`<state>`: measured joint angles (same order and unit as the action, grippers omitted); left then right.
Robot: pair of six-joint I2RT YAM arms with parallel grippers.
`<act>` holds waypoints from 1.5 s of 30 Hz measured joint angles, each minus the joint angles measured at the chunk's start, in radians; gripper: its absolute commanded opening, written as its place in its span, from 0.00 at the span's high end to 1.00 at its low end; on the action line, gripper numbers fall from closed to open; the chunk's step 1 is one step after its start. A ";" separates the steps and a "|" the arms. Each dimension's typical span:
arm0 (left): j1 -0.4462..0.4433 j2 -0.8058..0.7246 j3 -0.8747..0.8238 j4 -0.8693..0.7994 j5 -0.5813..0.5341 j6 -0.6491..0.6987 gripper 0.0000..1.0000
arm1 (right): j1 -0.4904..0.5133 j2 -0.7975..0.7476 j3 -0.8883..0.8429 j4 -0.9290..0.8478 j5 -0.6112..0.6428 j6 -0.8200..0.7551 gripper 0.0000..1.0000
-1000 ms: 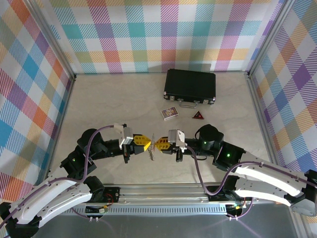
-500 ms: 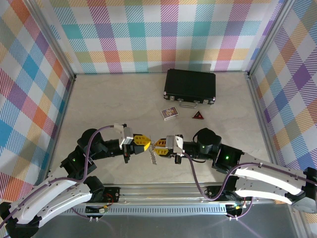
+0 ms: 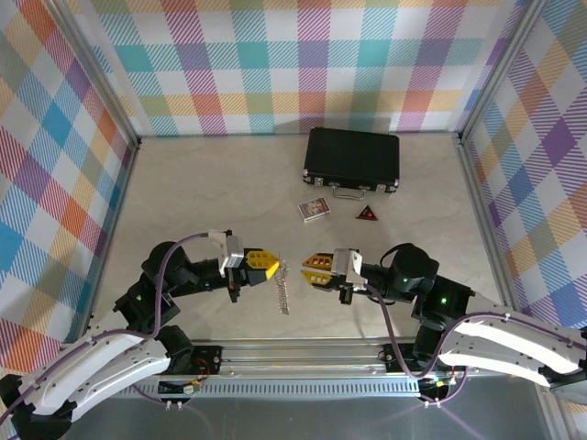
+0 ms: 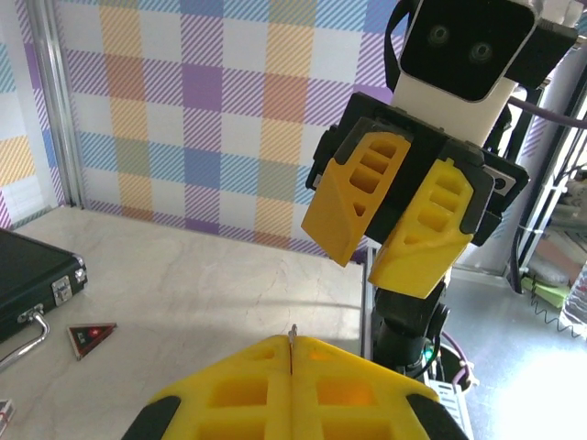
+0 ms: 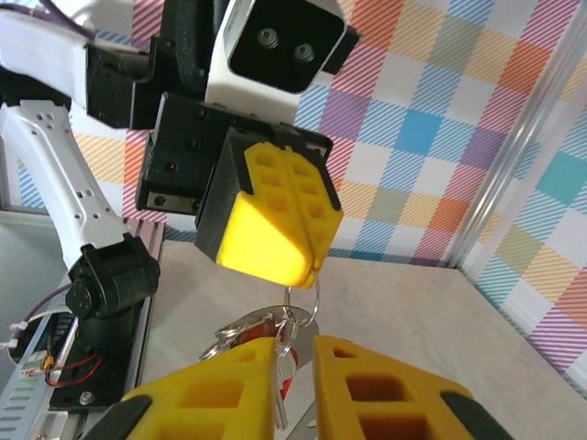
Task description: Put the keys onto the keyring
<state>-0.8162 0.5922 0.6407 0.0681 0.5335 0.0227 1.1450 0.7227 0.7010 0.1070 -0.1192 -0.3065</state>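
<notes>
My left gripper [image 3: 273,266] is shut on the thin silver keyring [image 5: 317,299], pinching its top edge. A sliver of that metal pokes out between the closed yellow jaws [image 4: 291,341]. The keys [image 3: 282,291] hang below it in a bunch, with a red tag [image 5: 287,385] among the silver blades. My right gripper [image 3: 307,267] faces the left one from the right, a short gap away from the bunch. Its fingers stand slightly apart and hold nothing [image 4: 370,268]. In the right wrist view the bunch dangles just beyond the gap of the right gripper [image 5: 295,344].
A black case [image 3: 353,159] lies at the back right. In front of it are a small printed card box [image 3: 315,210] and a dark red triangular piece [image 3: 367,214]. The metal rail [image 3: 303,353] runs along the near table edge, with checked walls on three sides.
My right gripper has opened and drawn back to the right, away from the keys. The bunch now hangs from the left gripper alone, which has barely moved.
</notes>
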 measured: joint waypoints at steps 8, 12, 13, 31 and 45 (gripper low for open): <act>0.000 -0.018 -0.075 0.174 0.008 -0.099 1.00 | -0.005 0.062 0.059 -0.026 0.003 0.029 0.79; 0.000 -0.025 -0.077 0.225 0.023 -0.128 1.00 | -0.008 0.074 0.068 -0.027 0.003 0.037 0.77; 0.000 -0.028 -0.077 0.232 0.027 -0.133 1.00 | -0.008 0.075 0.068 -0.028 0.003 0.037 0.77; 0.000 -0.038 -0.087 0.276 0.060 -0.165 1.00 | -0.034 0.134 0.068 0.015 -0.081 0.095 0.74; 0.000 -0.035 -0.097 0.276 0.079 -0.172 1.00 | -0.034 0.143 0.068 0.066 -0.117 0.137 0.74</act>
<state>-0.8162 0.5571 0.5434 0.3439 0.6128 -0.1493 1.1107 0.8654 0.7692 0.1730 -0.2363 -0.1699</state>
